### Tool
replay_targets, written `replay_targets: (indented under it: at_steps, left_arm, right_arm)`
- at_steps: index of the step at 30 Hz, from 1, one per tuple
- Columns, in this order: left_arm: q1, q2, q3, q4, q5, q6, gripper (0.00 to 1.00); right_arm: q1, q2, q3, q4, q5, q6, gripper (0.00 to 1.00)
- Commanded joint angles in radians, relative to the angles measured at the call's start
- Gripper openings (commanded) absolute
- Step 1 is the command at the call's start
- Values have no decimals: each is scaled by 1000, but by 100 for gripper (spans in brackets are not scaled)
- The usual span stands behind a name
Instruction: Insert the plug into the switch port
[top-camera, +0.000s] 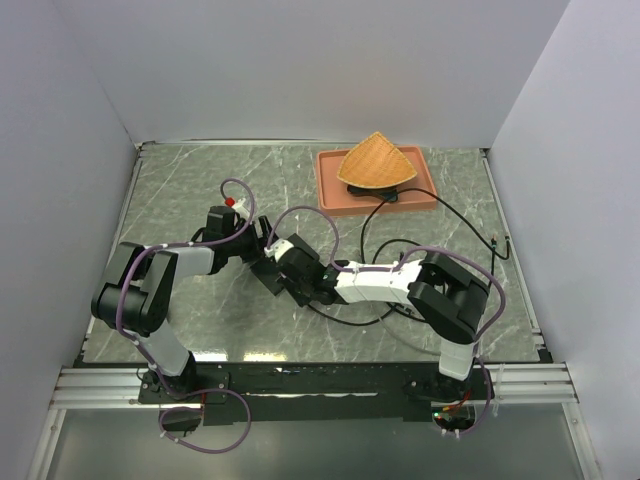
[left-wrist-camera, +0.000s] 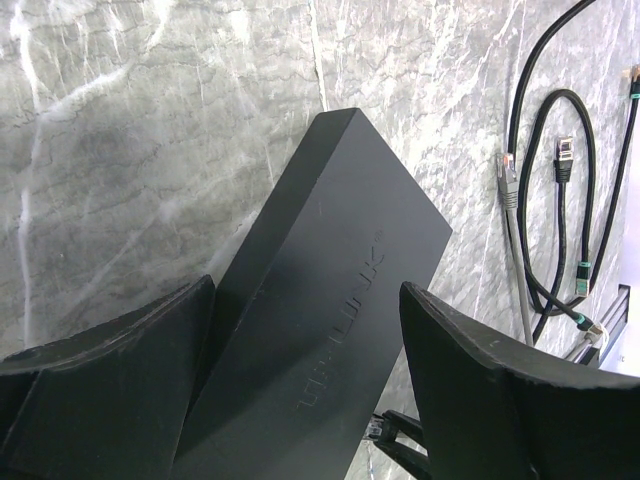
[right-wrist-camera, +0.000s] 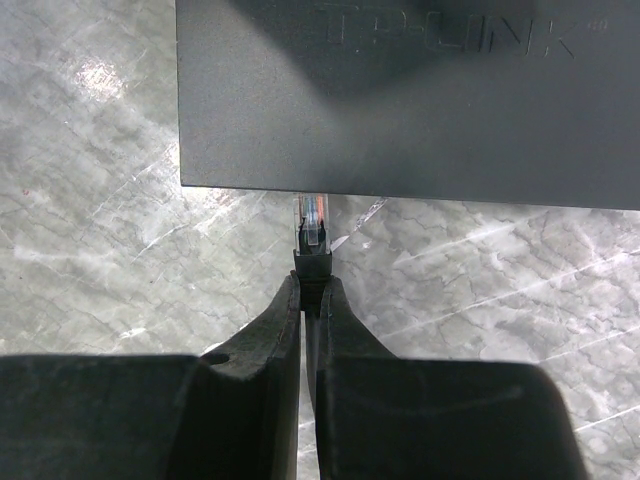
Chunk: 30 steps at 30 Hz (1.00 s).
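— Grey marbled table (top-camera: 200, 180) lay under both arms, with pale walls round it. Where was the switch?

— The switch (left-wrist-camera: 345, 200) sat between the fingers (left-wrist-camera: 120, 390) of the left gripper (left-wrist-camera: 305, 295). It lay slantwise across the gap, lettered face up. Those fingers stood spread wide, one against each long side, clasping it.

— And the plug?

— The plug (right-wrist-camera: 312, 225) stuck straight out ahead of the right gripper (right-wrist-camera: 312, 285). Its fingers (right-wrist-camera: 255, 340) were pressed almost together, pinching the black boot behind the clear head. The head's tip met the switch's near edge, just ahead of the fingertips.

— Was it in the port?

— That could not be told. The port was on an edge face that the right wrist view looked down over, so no socket showed.

— What else lay about?

— Out past the finger at the right of the left wrist view, loose black cables (left-wrist-camera: 560, 200) looped on the table, some ending in bare connectors. Far ahead of both grippers, in the top view, a terracotta tray (top-camera: 328, 195) carried a woven fan-shaped piece (top-camera: 377, 162), well apart from the switch.
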Motion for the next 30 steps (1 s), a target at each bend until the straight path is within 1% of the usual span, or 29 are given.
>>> replay_targets:
  at_steps: [1,9,14,25,30]
  left_arm:
    - [-9,-4,-24,-83,2,2,82]
    - [-7,-23,-24,-89,16,8,82]
    - [-9,-32,-21,-100,20,22,82]
    - [-7,-14,-24,-103,19,31,82]
    - [-9,-7,-18,-111,17,37,81]
  right_arm:
    - [8,-31,12,71,9,5,0]
    - [7,45,49,61,-37,-20,0]
    - [5,72,79,26,6,-33,0]
    - [-4,-30,53,69,12,-41,0]
    - [-2,-46,56,69,6,-38,0]
